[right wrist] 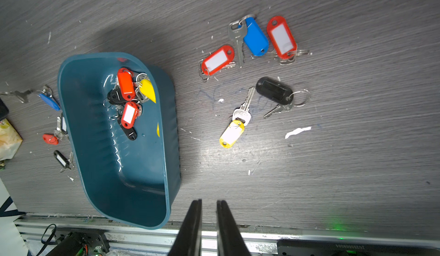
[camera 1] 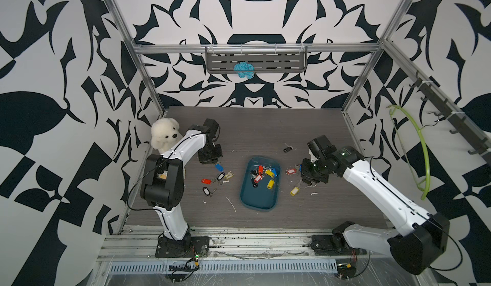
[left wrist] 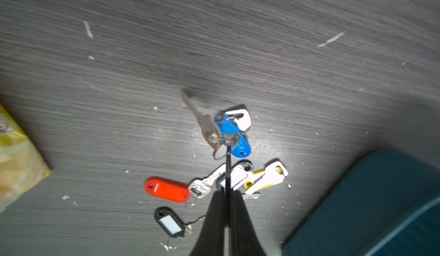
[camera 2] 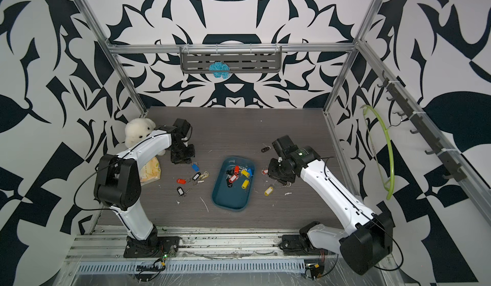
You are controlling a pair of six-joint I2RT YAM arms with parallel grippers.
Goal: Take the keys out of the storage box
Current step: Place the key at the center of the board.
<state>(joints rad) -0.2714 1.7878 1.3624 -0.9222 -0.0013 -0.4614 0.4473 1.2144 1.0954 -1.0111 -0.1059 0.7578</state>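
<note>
Left gripper (left wrist: 228,193) clamped shut, silver key (left wrist: 234,135) hanging from it; right gripper (right wrist: 209,203) barely parted, empty. Boxed keys (right wrist: 125,86) look light, slippery: you pinch a tag (right wrist: 129,114)

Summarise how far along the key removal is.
Partway. Done: tagged silver keys lie on the dark wood-grain table either side of the shallow teal plastic storage box. In hand: left claw shut on the ring of a silver key, outside the box; right claw nearly shut, empty. Remaining: a red, yellow and black tagged cluster inside the box.
</note>
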